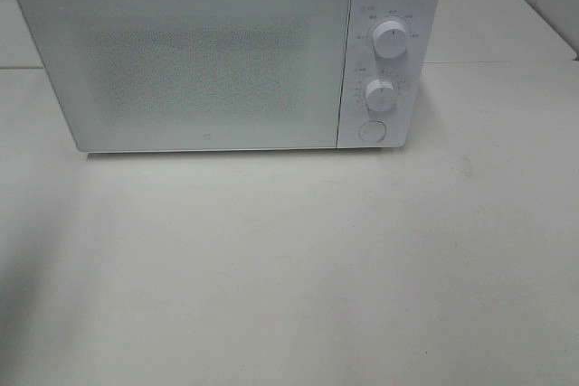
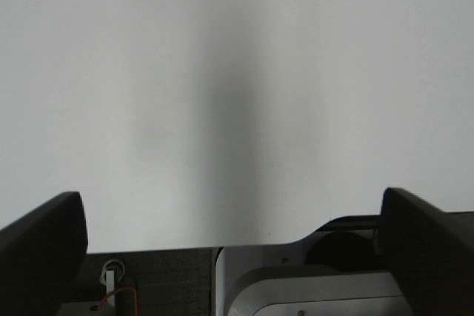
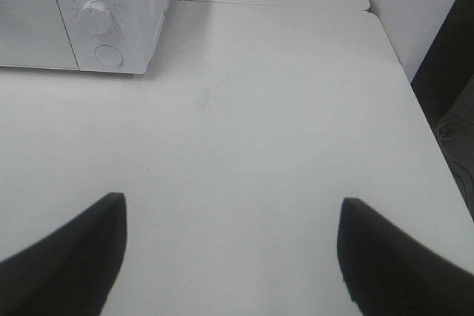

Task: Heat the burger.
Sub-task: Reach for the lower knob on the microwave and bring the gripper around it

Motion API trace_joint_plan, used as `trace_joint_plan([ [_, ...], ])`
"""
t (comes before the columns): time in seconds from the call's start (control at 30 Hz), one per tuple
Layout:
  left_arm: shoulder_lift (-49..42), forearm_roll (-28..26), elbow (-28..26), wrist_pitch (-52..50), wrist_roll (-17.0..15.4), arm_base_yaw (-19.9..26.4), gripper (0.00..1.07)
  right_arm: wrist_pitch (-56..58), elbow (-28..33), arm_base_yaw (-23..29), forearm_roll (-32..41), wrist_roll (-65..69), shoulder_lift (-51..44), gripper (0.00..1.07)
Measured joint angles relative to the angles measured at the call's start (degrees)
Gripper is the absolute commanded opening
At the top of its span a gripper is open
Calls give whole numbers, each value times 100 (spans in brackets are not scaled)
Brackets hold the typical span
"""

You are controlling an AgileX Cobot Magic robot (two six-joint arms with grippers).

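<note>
The burger is out of view in every frame. A white microwave (image 1: 226,51) stands at the back of the white table (image 1: 289,268), its door shut, with two dials (image 1: 391,38) and a round button (image 1: 371,131) on its right panel. Neither arm shows in the high view. In the left wrist view my left gripper (image 2: 233,231) is open, its dark fingers (image 2: 44,234) wide apart before a plain white surface, nothing between them. My right gripper (image 3: 231,246) is open over bare table, with the microwave (image 3: 111,12) ahead and off to one side.
The table's right edge (image 3: 415,86) drops off beside a white wall, with dark floor and a cable beyond. A seam (image 1: 507,62) runs across the tabletop near the microwave's right side.
</note>
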Motion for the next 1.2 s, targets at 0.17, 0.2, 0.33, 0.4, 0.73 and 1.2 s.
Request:
trace_joint_plan([
  [0.17,-487,115,435,29,-143,0,101,0,0,0,0,0,0,76],
  [0.2,-762,120,642,29,-189,0,101,0,0,0,0,0,0,76],
  [0.33,-1266,138,963,34,-201,0,101,0,0,0,0,0,0,76],
  [0.4,-1518,138,1106,34,-201,0,101,0,0,0,6,0,0,76],
  [0.73,-2676,155,1719,-218,-201,0,101,0,0,0,6,0,0,76],
  [1.2,-4114,596,1902,-476,-241,0,101,0,0,0,6,0,0,76],
])
